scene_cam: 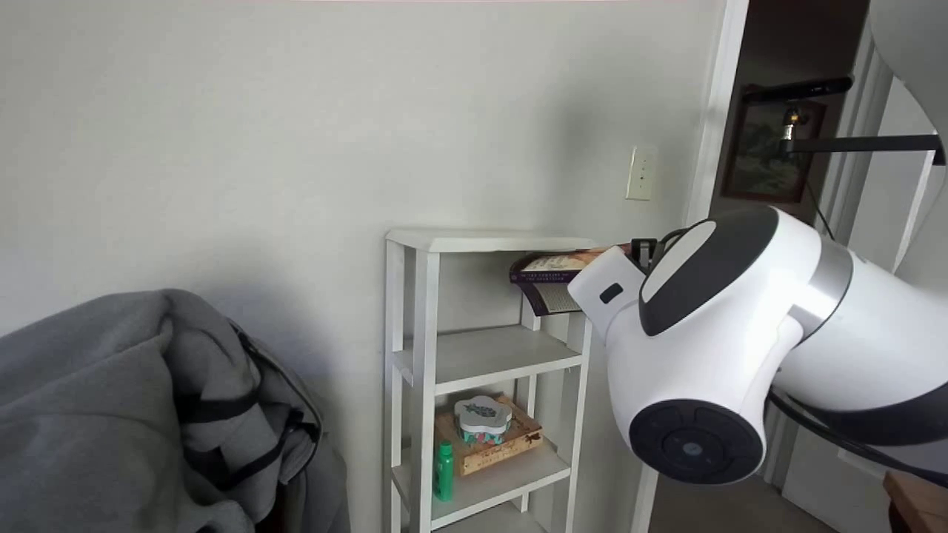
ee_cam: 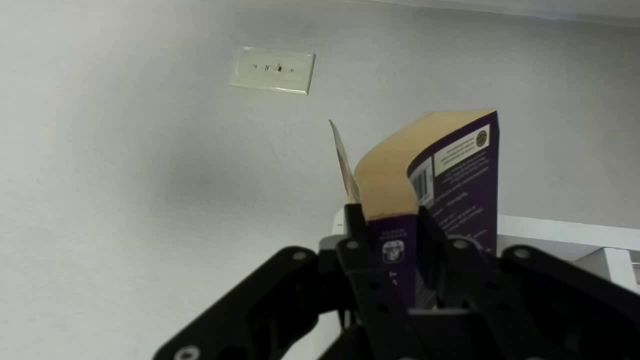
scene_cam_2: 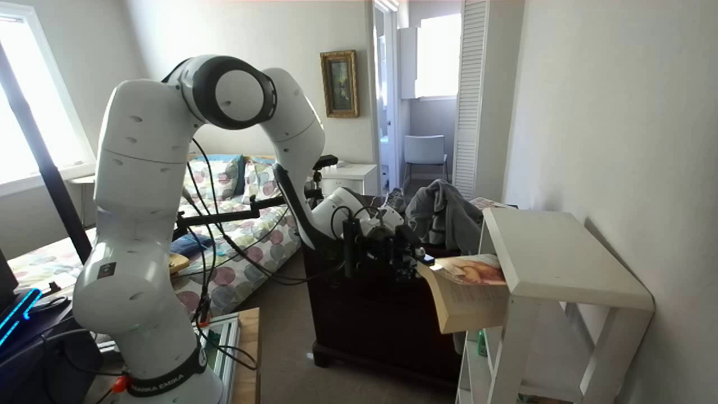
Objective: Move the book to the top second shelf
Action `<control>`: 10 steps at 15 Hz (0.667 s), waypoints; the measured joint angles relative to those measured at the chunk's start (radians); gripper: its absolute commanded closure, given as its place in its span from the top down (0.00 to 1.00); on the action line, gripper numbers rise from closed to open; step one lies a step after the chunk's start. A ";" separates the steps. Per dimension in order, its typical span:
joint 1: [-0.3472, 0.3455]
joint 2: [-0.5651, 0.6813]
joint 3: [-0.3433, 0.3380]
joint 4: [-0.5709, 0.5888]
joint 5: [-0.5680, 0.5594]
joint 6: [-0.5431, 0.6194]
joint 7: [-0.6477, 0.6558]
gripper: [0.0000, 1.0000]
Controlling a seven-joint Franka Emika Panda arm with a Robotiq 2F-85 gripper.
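The book (scene_cam: 548, 277) has a dark purple cover and tan pages. Its end reaches under the topmost board of the white shelf unit, while its rear part sticks out at the side in both exterior views (scene_cam_2: 468, 303). Some pages and the back cover sag open. The top second shelf (scene_cam: 496, 355) lies below the book, with a gap between them. My gripper (scene_cam_2: 423, 259) is outside the unit. In the wrist view its fingers (ee_cam: 385, 215) are shut on the book's spine end (ee_cam: 392, 250). The second shelf is hidden in an exterior view by the book and post.
The topmost board (scene_cam: 489, 240) and the posts (scene_cam: 426, 355) bound the opening. A lower board holds a tan box (scene_cam: 511, 444), a white tin (scene_cam: 483, 416) and a green bottle (scene_cam: 444, 471). Grey cloth (scene_cam_2: 446, 216) lies on a dark dresser (scene_cam_2: 370, 320). A wall stands behind the unit.
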 measured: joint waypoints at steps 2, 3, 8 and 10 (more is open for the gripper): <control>0.000 0.034 -0.004 0.019 -0.013 -0.001 0.020 0.09; 0.000 0.049 -0.006 0.026 -0.023 -0.001 0.032 0.09; -0.013 0.092 -0.010 0.052 -0.057 0.057 0.088 0.09; -0.024 0.094 -0.013 0.053 -0.075 0.095 0.092 0.09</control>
